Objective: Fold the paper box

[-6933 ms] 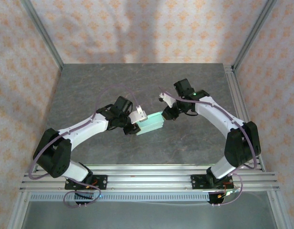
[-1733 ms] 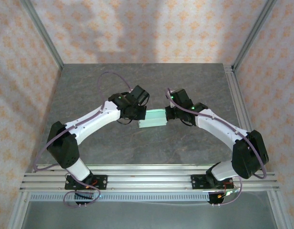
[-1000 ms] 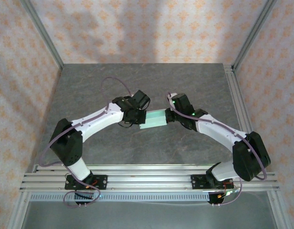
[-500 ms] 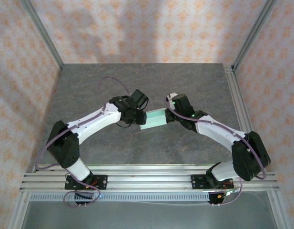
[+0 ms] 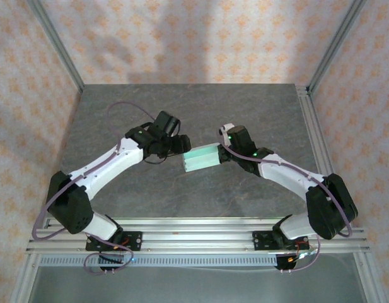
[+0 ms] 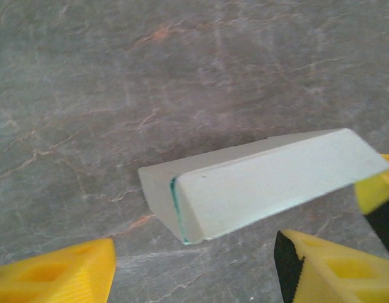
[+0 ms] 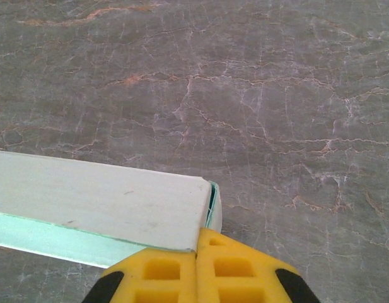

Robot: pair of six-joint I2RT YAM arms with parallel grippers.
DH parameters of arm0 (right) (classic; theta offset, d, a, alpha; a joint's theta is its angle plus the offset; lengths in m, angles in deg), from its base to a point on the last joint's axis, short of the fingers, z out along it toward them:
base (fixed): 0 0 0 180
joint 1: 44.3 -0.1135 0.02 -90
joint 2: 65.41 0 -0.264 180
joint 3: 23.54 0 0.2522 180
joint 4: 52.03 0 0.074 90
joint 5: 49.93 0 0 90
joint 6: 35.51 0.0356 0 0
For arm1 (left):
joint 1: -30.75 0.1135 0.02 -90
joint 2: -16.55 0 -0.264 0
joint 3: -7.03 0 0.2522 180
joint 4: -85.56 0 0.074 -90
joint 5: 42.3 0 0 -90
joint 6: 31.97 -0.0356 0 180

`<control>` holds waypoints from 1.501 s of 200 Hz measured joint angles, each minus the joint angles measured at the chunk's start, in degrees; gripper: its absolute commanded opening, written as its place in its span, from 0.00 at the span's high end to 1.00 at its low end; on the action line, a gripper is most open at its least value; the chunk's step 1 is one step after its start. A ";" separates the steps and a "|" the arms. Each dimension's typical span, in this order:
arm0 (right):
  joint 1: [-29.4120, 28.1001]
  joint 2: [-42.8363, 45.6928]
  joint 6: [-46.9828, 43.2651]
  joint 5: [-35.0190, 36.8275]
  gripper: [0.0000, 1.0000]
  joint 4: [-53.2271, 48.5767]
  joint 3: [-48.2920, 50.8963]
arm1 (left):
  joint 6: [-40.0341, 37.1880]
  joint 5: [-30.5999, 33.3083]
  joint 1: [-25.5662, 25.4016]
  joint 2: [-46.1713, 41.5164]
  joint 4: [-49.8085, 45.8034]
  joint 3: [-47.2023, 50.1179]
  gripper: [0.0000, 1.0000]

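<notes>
Grey marbled tabletop (image 5: pixel 244 107), with the paper box (image 5: pixel 203 158) at centre, closed up and tilted. The right gripper (image 7: pixel 197 265) has its fingers pressed together, pinching the box's right end. The left gripper (image 6: pixel 194 271) is spread, just clear of the left end. Recommendation: hold the right pinch steady while the left checks the end flap.

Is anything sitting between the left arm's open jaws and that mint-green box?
Nothing visible. The gap between the left arm's open jaws and the near end of the paper box shows just bare grey table. The right arm's jaws are shut on the box's other end, away from that gap.
</notes>
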 measured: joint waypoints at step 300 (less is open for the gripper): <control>0.57 5.40 15.78 -0.81 0.26 3.21 -0.07 | 6.73 -0.68 0.28 2.91 10.19 8.28 0.50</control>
